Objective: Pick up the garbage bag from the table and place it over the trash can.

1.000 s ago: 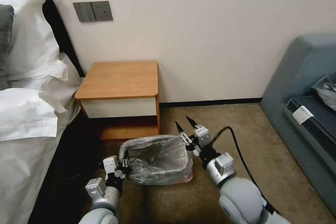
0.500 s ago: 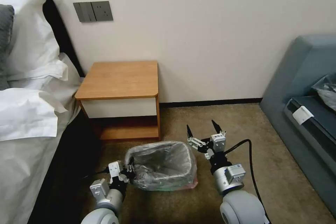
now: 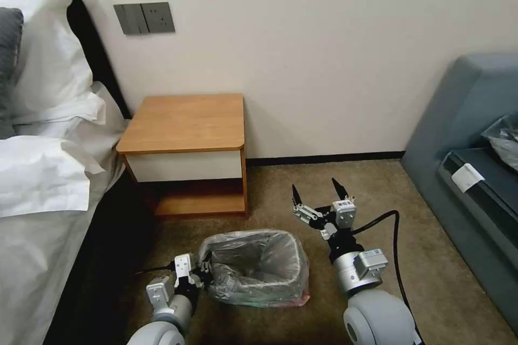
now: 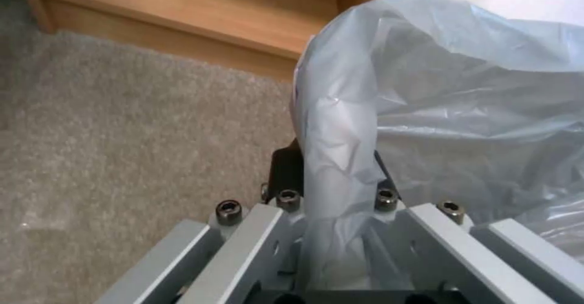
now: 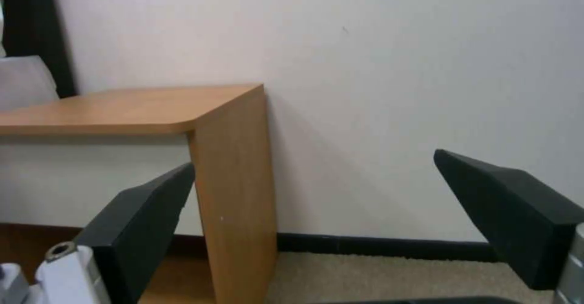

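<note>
Head view, lower centre: the left tool point(image 3: 202, 276) is closed on the left rim of the garbage bag point(image 3: 259, 267), whose film drapes over the trash can point(image 3: 253, 285) on the carpet point(image 3: 345, 194). Right of the can, apart from it, the right tool point(image 3: 318, 195) points forward with fingers spread wide, holding nothing. Farther back, mid-frame, the nightstand point(image 3: 186, 121) stands against the wall.

White pillows point(image 3: 43, 118) on bed at left, grey wall switch panel point(image 3: 144, 17), blue-grey sofa point(image 3: 469, 161) at right, beige carpet point(image 3: 324, 302)
</note>
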`<state>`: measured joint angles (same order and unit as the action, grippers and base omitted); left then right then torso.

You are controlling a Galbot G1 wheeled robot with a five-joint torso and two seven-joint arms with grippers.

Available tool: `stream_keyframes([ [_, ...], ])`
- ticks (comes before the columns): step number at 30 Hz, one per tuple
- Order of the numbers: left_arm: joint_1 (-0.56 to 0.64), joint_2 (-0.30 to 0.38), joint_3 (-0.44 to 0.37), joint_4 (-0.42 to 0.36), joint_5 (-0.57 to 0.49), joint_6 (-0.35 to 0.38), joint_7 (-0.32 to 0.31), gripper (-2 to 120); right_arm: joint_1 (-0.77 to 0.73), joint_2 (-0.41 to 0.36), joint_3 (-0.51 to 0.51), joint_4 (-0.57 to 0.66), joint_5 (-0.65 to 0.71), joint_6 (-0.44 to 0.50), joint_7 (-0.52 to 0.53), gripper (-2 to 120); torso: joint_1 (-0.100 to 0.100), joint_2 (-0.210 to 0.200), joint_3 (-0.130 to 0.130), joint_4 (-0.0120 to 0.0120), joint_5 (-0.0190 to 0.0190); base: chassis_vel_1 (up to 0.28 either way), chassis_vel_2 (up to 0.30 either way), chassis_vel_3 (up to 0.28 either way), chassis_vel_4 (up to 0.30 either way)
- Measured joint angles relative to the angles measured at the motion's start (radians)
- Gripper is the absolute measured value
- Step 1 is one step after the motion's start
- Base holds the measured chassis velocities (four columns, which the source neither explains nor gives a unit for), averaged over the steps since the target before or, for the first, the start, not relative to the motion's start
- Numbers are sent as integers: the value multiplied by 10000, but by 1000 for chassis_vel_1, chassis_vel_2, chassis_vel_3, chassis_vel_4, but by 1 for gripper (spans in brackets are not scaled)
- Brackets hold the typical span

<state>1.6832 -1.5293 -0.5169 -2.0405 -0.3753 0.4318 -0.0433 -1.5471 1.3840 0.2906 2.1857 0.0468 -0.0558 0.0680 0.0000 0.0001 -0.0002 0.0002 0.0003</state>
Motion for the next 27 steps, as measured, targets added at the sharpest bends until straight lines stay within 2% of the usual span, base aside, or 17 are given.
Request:
stream_keyframes([
  [2,20,12,0,0,13,-34,13,7,-22,-10,31,7,-2,8,-23,100,0,0,0,0,0,0,0,0,0],
  [6,40,26,22,-121,34,-29,22,26,-137,76,-64,20,-131,48,-110,100,0,-1,2,-3,-8,0,0,0,0],
  [7,40,26,22,-121,34,-29,22,26,-137,76,-64,20,-131,48,-110,100,0,-1,2,-3,-8,0,0,0,0],
  [10,74,44,44,-160,38,-76,52,41,-155,198,-212,-28,-236,73,-144,100,0,-1,2,-3,-8,0,0,0,0],
  [11,74,44,44,-160,38,-76,52,41,-155,198,-212,-28,-236,73,-144,100,0,-1,2,-3,-8,0,0,0,0],
  [14,91,50,51,-171,44,-462,127,55,-145,215,-254,-82,-283,86,-182,100,0,-1,2,-3,-6,0,0,0,0],
  [16,92,49,49,-180,55,-575,138,58,-141,211,-254,-99,-294,98,-189,100,0,-1,3,-2,-5,0,0,0,0],
  [19,124,6,49,-248,160,-942,146,73,-175,231,-263,-140,-347,144,-204,100,0,-1,3,-2,-4,0,0,0,0],
  [20,124,6,49,-248,160,-942,146,73,-175,231,-263,-140,-347,144,-204,100,0,-1,3,-2,-4,0,0,0,0],
  [23,186,-36,89,-291,347,-1199,134,88,-240,318,-389,-195,-487,199,-233,100,0,-1,2,-2,-3,0,0,0,0],
  [27,207,-55,106,-274,435,-1291,106,98,-241,382,-506,-289,-574,225,-243,100,0,-1,2,-2,-3,0,0,0,0],
])
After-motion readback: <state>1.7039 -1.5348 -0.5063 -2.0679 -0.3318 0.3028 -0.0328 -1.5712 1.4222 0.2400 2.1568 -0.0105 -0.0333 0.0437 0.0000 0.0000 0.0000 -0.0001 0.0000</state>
